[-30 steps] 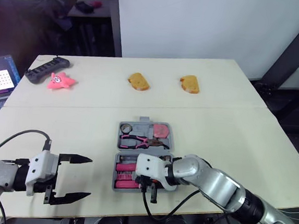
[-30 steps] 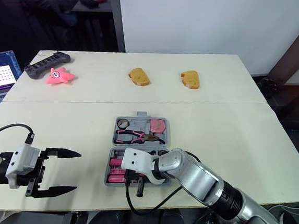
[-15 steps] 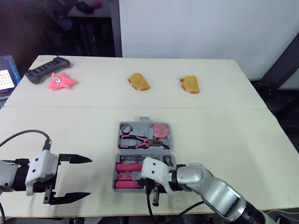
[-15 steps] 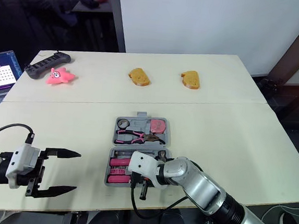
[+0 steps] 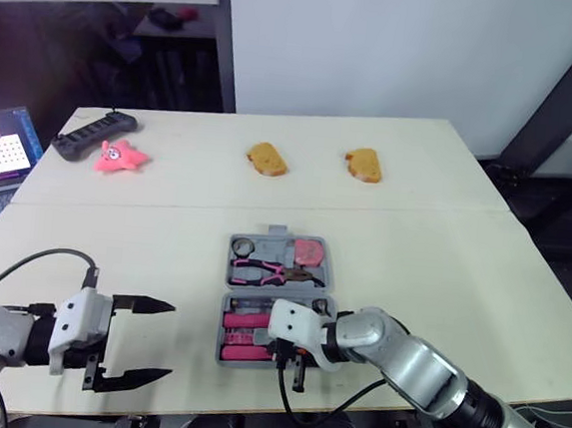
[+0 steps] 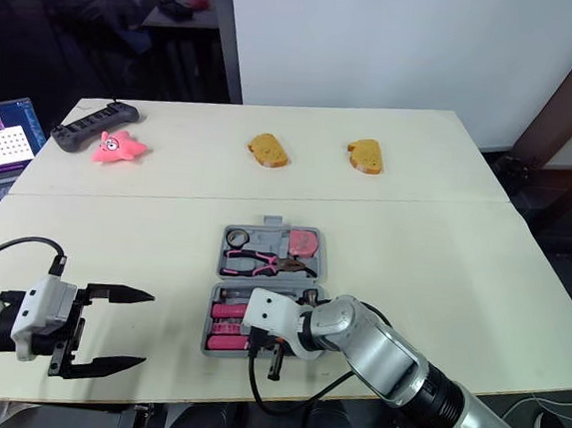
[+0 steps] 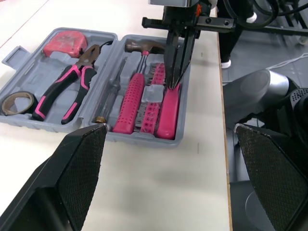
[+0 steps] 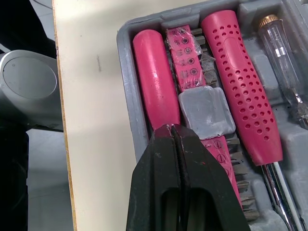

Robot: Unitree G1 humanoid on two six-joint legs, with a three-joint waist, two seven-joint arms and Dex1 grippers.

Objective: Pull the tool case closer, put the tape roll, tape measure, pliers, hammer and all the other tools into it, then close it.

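Right wrist view is showing you the tool case (image 8: pixel 126 72) lying open, and the right gripper (image 8: pixel 174 129) is pointing down into its near half with both fingers pressed together, their tips over the smooth pink handle (image 8: pixel 154 82) just beside the case's front wall. Beyond the pink strip of bits next to that handle, the hammer (image 7: pixel 134 96) is sitting in its slot, while the far half is holding the tape roll (image 5: pixel 242 245), pliers (image 5: pixel 271 271) and tape measure (image 5: pixel 310 248). The case is lying near the table's (image 5: pixel 461 269) front edge, with your right forearm reaching in from the right. The left gripper (image 5: pixel 171 340) is hovering well left of the case, fingers spread wide and pointing toward it.
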